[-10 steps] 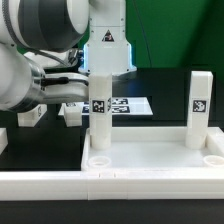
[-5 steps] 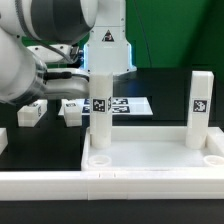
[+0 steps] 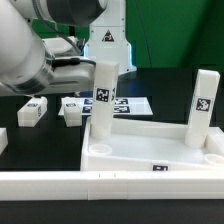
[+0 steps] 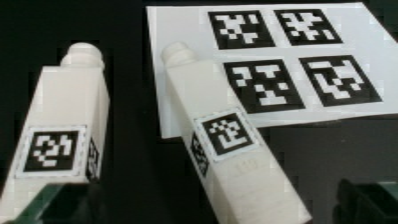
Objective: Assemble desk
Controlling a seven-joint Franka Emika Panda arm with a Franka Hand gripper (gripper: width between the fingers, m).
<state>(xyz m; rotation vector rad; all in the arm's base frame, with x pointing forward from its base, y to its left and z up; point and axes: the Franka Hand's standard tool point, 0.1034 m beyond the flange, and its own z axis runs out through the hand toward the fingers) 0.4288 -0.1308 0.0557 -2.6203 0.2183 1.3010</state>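
By my reading the job stood about half done. The large white plastic rectangular desk slab (image 3: pixel 150 138) with its raised rim lay on the black table (image 3: pixel 160 80), and two white square tagged post legs stood in its far corner sockets. Both were leaning slightly. Both near sockets (image 3: pixel 98 150) were empty. Two loose legs (image 4: pixel 63 130) lay beside the marker board (image 4: pixel 294 60) — one overlapping its corner. The gripper (image 4: pixel 214 210) hung above them, jaws wide apart, holding nothing.
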